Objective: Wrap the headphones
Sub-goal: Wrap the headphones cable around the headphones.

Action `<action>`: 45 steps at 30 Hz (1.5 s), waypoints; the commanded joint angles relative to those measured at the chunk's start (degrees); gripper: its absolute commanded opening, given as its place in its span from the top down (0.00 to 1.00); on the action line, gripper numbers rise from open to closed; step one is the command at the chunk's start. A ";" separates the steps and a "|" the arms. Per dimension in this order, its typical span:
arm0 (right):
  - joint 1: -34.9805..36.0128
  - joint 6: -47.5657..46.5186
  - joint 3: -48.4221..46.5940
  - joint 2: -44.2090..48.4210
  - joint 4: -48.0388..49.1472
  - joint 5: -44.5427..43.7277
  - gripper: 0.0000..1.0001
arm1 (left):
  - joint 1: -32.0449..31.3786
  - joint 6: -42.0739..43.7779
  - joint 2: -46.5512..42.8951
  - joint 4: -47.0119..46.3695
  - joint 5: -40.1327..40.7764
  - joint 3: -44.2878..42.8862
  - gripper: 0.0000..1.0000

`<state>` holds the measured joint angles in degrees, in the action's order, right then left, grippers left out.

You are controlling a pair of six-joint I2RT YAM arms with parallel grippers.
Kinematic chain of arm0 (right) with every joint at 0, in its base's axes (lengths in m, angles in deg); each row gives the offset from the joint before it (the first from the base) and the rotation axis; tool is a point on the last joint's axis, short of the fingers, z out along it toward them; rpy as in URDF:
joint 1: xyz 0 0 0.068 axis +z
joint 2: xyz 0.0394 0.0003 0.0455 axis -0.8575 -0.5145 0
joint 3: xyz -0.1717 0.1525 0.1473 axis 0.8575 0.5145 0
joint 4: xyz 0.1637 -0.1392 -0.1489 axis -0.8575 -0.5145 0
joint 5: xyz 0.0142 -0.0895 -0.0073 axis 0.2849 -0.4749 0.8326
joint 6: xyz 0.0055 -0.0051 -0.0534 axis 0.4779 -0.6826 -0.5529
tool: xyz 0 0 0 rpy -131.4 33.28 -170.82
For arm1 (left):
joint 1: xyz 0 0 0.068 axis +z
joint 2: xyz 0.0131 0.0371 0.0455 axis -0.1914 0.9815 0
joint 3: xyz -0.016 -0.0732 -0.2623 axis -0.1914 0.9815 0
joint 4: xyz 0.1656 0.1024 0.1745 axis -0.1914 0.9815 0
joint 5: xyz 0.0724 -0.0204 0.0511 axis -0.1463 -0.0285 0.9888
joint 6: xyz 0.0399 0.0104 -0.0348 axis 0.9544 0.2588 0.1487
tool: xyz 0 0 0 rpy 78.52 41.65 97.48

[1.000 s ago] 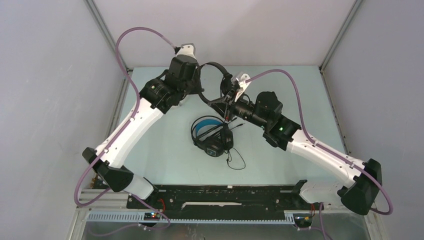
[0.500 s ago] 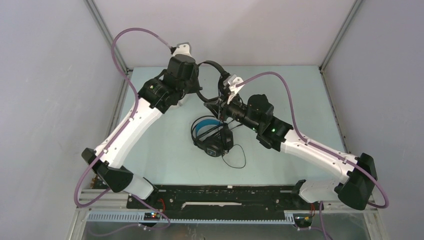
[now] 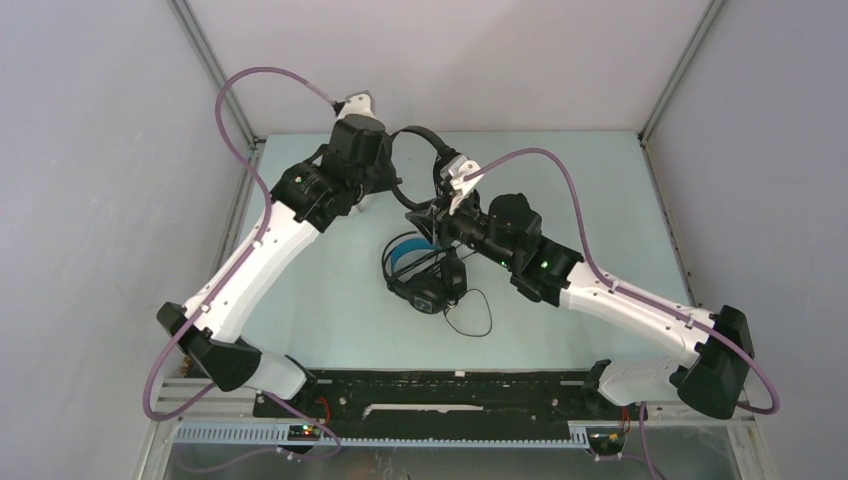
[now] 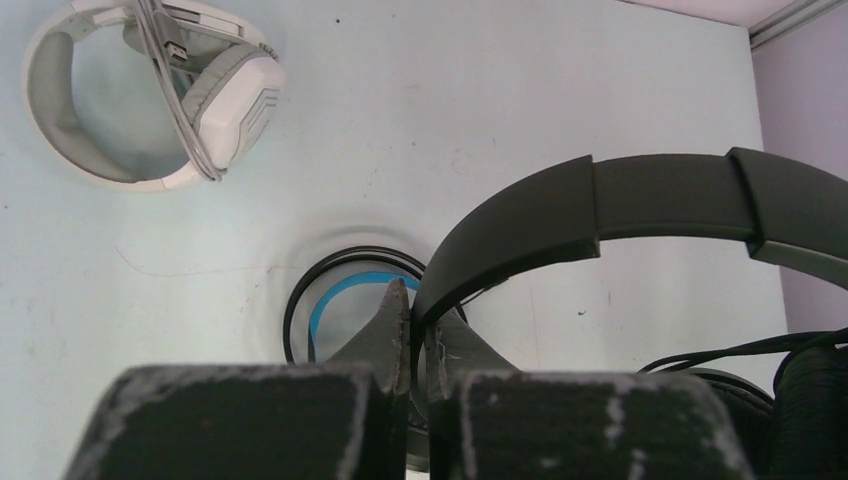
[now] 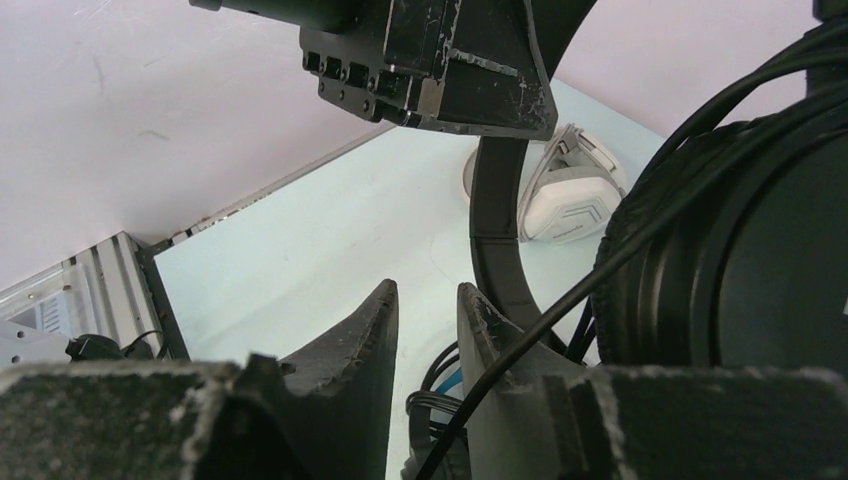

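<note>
A slim all-black set of headphones hangs in the air above the table, and my left gripper is shut on its headband. In the top view that band arcs from my left gripper to my right wrist. My right gripper is open with nothing between its fingers. A black cable crosses the outside of one finger, and the hanging ear cup is close on its right. Black headphones with blue lining lie on the table below. White-grey headphones lie further off, hidden under my left arm in the top view.
A loose loop of black cable lies on the pale table beside the blue-lined set. Grey walls close the cell at the back and on both sides. A black rail runs along the near edge between the arm bases.
My right arm has moved left, nearer the blue-lined set, and its jaws have parted. The left arm with the black set has shifted slightly left. The cable loop on the table has widened.
</note>
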<state>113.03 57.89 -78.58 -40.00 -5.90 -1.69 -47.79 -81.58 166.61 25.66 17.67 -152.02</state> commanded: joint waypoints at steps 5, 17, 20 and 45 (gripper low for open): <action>1.20 1.54 -0.92 2.24 0.11 3.17 0.86 | 1.04 -6.11 -3.40 -10.35 -0.36 0.83 1.00; -1.15 14.27 -0.95 2.29 0.91 7.66 0.75 | 1.00 -6.25 -3.31 -11.80 -0.76 2.52 1.00; -0.51 12.45 -1.79 1.25 -3.83 5.56 0.73 | 1.06 -7.29 -3.55 -12.16 -1.77 2.35 1.00; 0.89 8.50 1.83 4.66 -7.93 -1.66 0.83 | 2.91 -12.22 -6.63 -16.26 -7.49 6.38 1.00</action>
<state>114.04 68.52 -78.78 -37.53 -16.61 -1.23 -45.14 -90.66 162.50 14.30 12.25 -146.44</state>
